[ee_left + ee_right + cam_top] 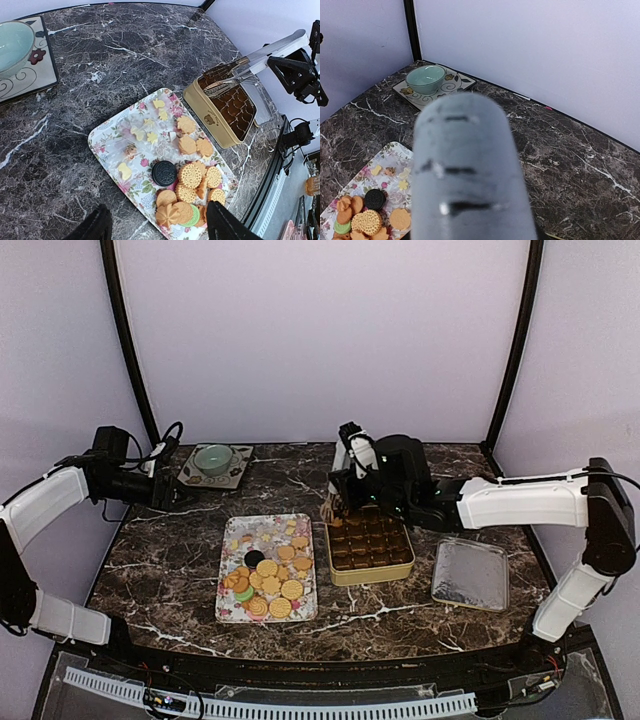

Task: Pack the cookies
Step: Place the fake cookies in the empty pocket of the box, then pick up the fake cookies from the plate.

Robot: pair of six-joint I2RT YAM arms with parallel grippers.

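Cookies [268, 575] piled on near half of floral tray [240, 532], mid table [160, 560]. Gold tin [370, 575] with brown cups sits just right of tray. Left tool [157, 229] at table's left side, fingers spread wide, empty. Right tool [345, 485] clamped on tongs [250, 62]; tong tips over tin's far-left corner.

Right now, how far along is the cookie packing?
Done: nothing visible; brown paper cups in the gold square tin look empty. In hand: the right gripper holds silver metal tongs, tips over the tin's far-left corner. To go: the small round cookies all lie on the flower-patterned rectangular tray; the left gripper is open, empty.
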